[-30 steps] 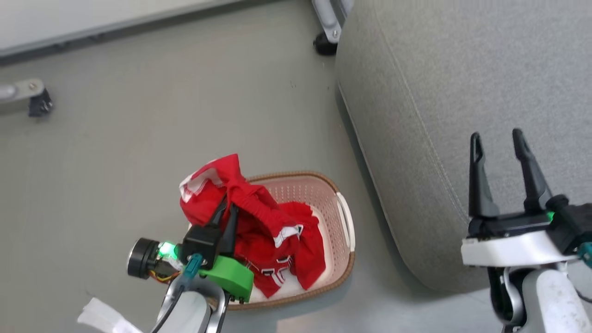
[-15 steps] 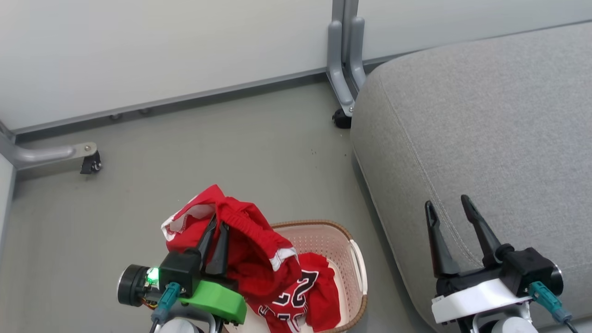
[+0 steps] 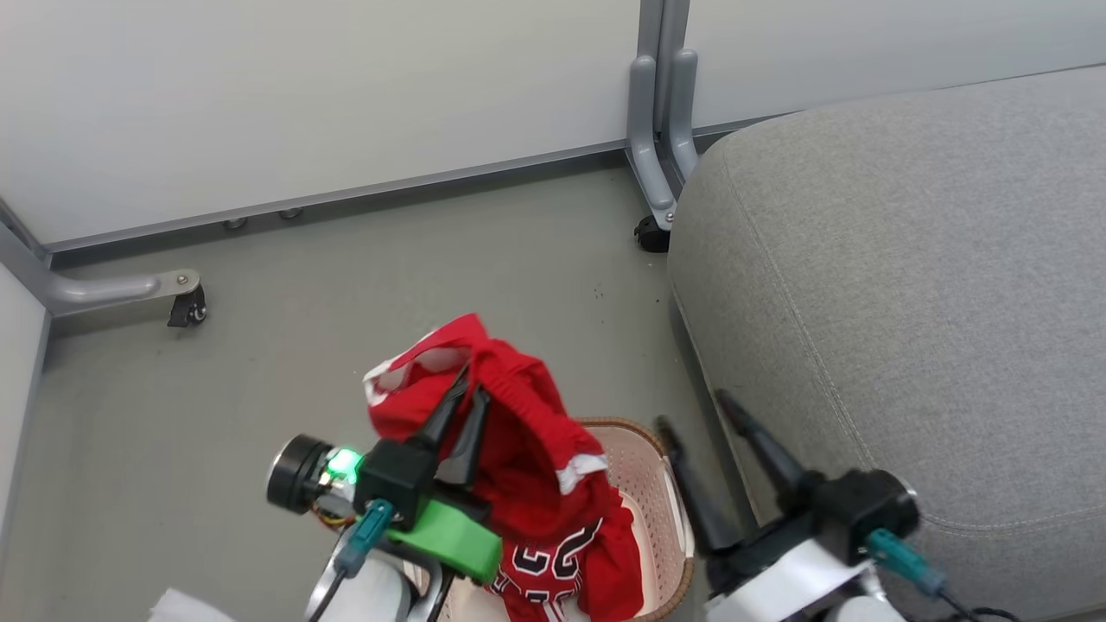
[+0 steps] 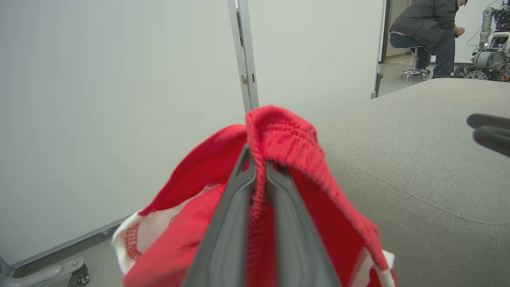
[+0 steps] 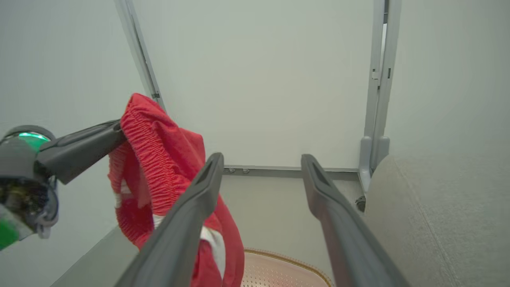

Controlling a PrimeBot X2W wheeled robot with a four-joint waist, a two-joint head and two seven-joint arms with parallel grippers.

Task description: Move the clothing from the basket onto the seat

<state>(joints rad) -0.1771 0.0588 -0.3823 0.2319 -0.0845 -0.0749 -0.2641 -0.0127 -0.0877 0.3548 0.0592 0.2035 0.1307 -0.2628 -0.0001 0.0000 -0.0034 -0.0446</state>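
I have the left pincer clamped on the red shorts. In its wrist view the two fingers are pressed together with the elastic waistband caught between them, and the cloth drapes over the tips and down both sides. The shorts hang from that pincer, raised above the basket, which sits below it and just to its right on the grey floor. White trim shows at a hem on the pincer's left and again lower on its right. Under the shorts, near the pincer's wrist, I see the red jersey with its black numbers, hanging over the near part of the basket. I cannot tell whether it is caught up with the shorts or resting on the basket.

The right pincer is blurred in the head view. Its fingers are spread apart with nothing between them. The basket is close on its left and the seat just beside it on its right, with the fingertips over the floor at the seat's edge. Through its wrist camera the gap between the fingers shows floor and the white wall panel, and the shorts hang off to the left of its left finger.

Far beyond the left pincer, past the seat, a person sits on a stool.
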